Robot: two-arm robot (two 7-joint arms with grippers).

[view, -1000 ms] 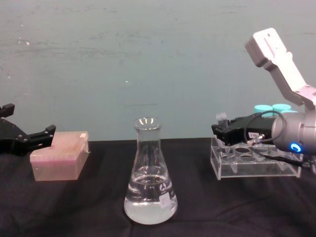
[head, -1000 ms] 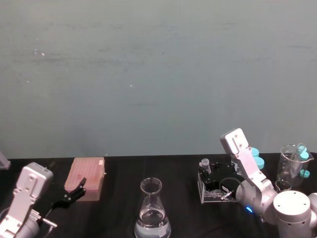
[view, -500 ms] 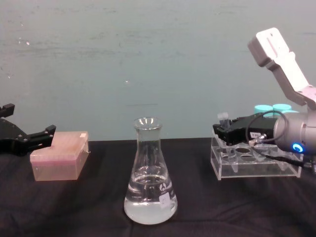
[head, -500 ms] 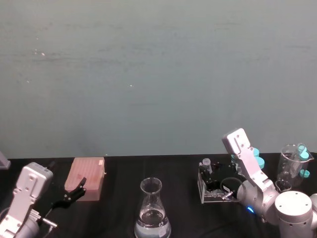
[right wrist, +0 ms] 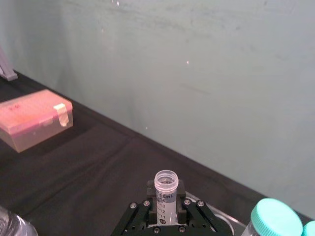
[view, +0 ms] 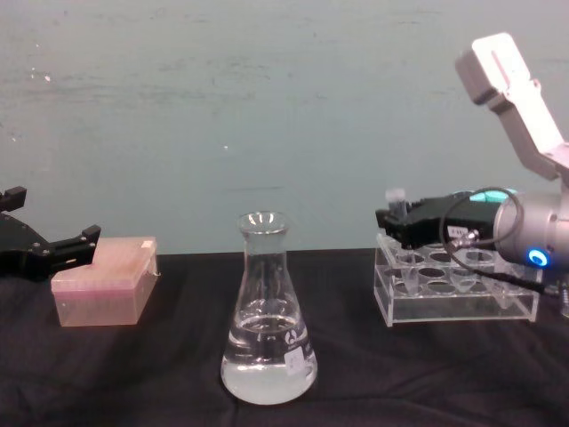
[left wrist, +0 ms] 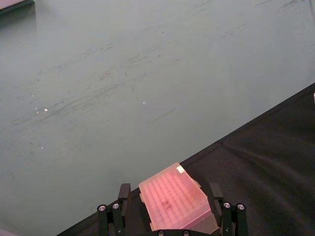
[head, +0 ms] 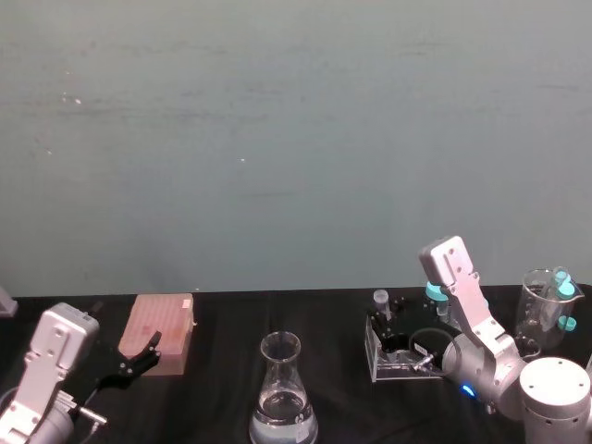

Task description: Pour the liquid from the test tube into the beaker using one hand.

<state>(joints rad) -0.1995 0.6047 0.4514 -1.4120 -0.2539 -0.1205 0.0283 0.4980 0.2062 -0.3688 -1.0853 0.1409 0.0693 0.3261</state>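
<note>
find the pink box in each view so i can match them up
Head view: pink box, lower left.
Chest view: pink box, left side.
Left wrist view: pink box, bottom centre.
Right wrist view: pink box, left edge.
Shared landmark: black table meeting the teal wall behind it.

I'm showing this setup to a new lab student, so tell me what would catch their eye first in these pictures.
The tall glass beaker stands front and centre on the black table, with clear liquid pooled in its base. To its right, the right gripper is shut on the test tube at the left end of the clear rack. Far left, the left gripper hangs open beside a pink box.
</note>
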